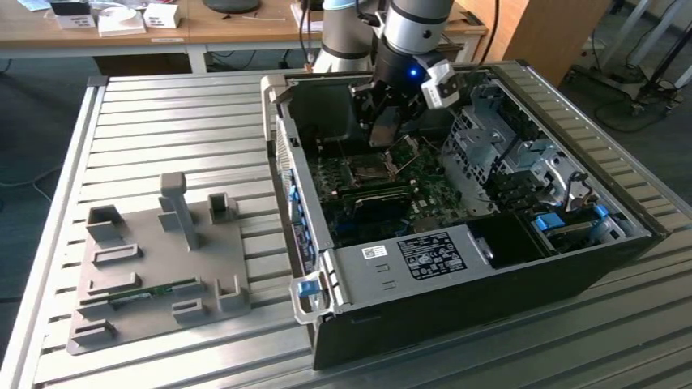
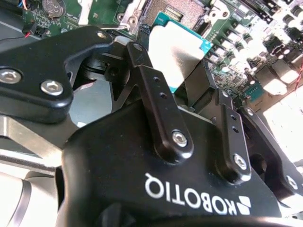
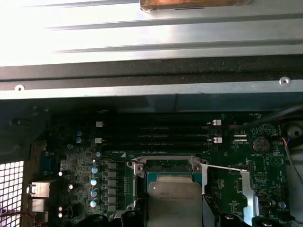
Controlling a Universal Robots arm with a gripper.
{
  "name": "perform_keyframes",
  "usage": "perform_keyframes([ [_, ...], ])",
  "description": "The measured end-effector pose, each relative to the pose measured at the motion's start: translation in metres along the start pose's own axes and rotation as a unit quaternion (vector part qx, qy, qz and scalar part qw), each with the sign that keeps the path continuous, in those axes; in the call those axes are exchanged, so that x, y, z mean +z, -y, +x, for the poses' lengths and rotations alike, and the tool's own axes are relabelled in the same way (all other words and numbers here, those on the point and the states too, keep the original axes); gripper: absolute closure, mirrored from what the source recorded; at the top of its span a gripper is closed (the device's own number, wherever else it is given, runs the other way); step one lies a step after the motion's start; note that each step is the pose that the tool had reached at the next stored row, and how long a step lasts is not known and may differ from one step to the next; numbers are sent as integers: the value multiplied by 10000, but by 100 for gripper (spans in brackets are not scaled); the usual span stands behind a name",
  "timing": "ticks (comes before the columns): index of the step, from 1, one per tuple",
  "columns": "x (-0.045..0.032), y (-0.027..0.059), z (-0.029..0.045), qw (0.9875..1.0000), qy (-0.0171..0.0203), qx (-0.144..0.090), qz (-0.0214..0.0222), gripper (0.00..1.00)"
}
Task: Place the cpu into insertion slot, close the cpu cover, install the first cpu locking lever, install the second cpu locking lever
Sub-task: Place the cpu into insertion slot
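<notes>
Fingers (image 2: 147,80) of my pincer (image 2: 171,64) are clamped on two opposite edges of the cpu (image 2: 177,47), plain in the second wrist view. The first wrist view adds the insertion slot (image 3: 168,166), which the chip hangs over (not seated) and mostly hides. It also shows the cpu cover (image 3: 246,187) raised beside the slot and the long memory slots (image 3: 156,132) beyond. The exterior view places me at eleven o'clock from the middle of the open computer case (image 1: 454,300), which holds the green board (image 1: 433,198). A grey fixture plate (image 1: 151,284) lies at eight o'clock from the case on the slatted table (image 1: 162,105).
</notes>
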State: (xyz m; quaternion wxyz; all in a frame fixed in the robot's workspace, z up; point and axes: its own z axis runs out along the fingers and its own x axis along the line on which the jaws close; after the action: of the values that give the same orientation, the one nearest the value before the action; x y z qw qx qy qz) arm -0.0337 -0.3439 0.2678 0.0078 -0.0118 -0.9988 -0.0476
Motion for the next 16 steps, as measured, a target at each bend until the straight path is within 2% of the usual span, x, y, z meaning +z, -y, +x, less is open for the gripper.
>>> perform_keyframes([
  [16, 111, 12, 19, 10000, 22, -16, -3, 46],
])
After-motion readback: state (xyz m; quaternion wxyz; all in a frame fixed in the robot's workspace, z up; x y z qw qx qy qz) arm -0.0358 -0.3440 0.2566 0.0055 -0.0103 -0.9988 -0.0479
